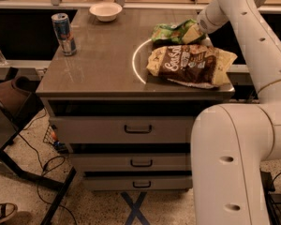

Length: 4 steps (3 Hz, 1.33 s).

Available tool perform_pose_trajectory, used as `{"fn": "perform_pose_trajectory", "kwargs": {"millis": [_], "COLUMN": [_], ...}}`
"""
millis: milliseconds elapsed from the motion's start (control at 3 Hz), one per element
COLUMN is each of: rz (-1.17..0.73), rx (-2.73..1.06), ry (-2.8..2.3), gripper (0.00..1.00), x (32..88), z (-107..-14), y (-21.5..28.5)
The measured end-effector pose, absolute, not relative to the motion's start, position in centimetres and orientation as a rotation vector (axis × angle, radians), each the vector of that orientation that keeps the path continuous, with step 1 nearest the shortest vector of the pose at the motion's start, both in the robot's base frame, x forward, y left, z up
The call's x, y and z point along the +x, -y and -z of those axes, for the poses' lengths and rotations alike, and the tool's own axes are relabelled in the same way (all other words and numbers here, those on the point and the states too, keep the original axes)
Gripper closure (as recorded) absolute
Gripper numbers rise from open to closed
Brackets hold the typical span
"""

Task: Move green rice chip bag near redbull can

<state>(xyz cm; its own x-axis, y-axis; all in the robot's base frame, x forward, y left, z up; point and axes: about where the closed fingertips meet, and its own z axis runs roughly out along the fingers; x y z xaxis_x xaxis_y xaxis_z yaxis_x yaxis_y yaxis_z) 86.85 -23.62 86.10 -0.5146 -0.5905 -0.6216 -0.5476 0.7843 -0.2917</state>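
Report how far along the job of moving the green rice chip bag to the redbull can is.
Done: the approach. The gripper is at the right end of the green rice chip bag.
In hand: taking hold of the bag; a firm grasp can't be confirmed.
Left: the bag sits behind the brown chip bag, across the table from the redbull can. The carry and set-down remain.
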Motion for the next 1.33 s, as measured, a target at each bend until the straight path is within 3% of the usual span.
{"fn": "perform_pose_trajectory", "kwargs": {"millis": [667, 1000, 1333], "rz": [0.067, 0.064, 0.064], "rx": [-0.848, -0.851, -0.851], "ry": [-2.241, -2.245, -2.245], "gripper": [0.87, 1.0, 1.0], "x": [87.04, 87.12, 87.12], "z": [-85.24, -84.87, -84.93], "y": [23.21, 23.04, 23.03]}}
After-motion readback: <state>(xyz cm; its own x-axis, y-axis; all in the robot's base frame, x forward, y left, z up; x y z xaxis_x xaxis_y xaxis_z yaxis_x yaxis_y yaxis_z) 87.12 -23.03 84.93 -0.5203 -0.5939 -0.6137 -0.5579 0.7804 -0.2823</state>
